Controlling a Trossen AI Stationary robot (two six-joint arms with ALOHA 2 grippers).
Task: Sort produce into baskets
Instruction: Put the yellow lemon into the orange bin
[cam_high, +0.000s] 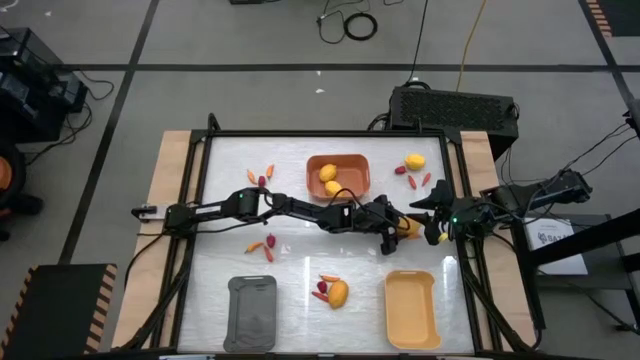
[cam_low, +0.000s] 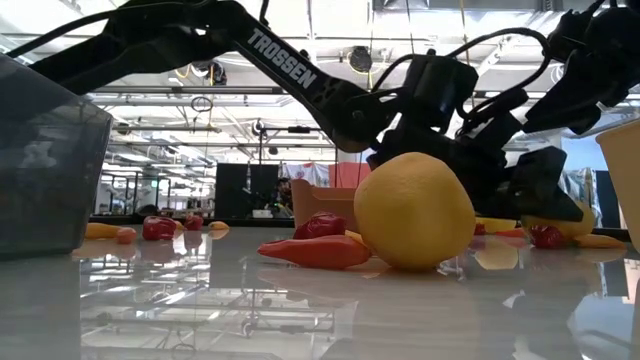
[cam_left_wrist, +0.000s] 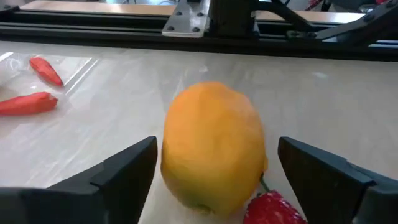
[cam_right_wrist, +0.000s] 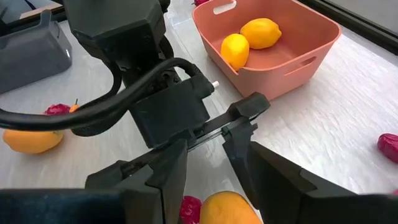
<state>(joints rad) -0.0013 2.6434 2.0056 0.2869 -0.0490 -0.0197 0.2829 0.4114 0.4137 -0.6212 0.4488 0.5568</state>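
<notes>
Glossy white tabletop (cam_high: 300, 270) is reflecting ceiling lights at centre frame, ringed by grey floor and cables. Right of centre, the left gripper (cam_left_wrist: 214, 180) is sitting with fingers spread apart on either side of a yellow-orange lemon (cam_left_wrist: 212, 146), not pinching it; a red berry (cam_left_wrist: 272, 208) is touching the fruit. Facing it, the right gripper (cam_right_wrist: 208, 165) is hovering spread too.

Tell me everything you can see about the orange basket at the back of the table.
The orange basket is a shallow rectangular tray with rounded corners, smooth like plastic, with a slot handle cut into each end wall visible in the right wrist view. It sits upright on the white tabletop, near the far edge at the middle. Two yellow lemons lie inside it, touching each other. The left gripper works nearer the camera side, not touching it.
</notes>
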